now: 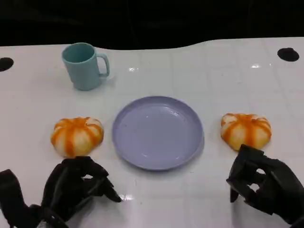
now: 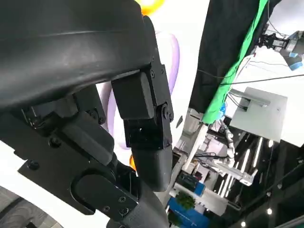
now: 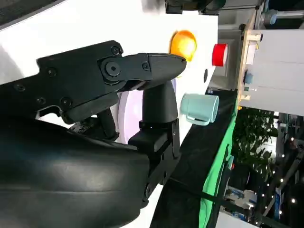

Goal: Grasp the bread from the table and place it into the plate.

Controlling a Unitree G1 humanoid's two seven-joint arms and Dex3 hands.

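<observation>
A lavender plate (image 1: 158,132) sits in the middle of the white table (image 1: 209,71), with nothing in it. Two pumpkin-shaped bread rolls with orange stripes flank it: one bread roll (image 1: 77,136) lies left of the plate, the other bread roll (image 1: 245,130) right of it, each near the rim but apart from it. A teal mug (image 1: 84,65) stands beyond the plate, off to its left, handle turned toward the plate's side.

The left hand (image 1: 76,184) hovers just in front of the left roll, fingers curled inward with nothing between them. The right hand (image 1: 261,183) sits just in front of the right roll, its fingers likewise bent in and holding nothing; whether either touches its roll I cannot tell.
</observation>
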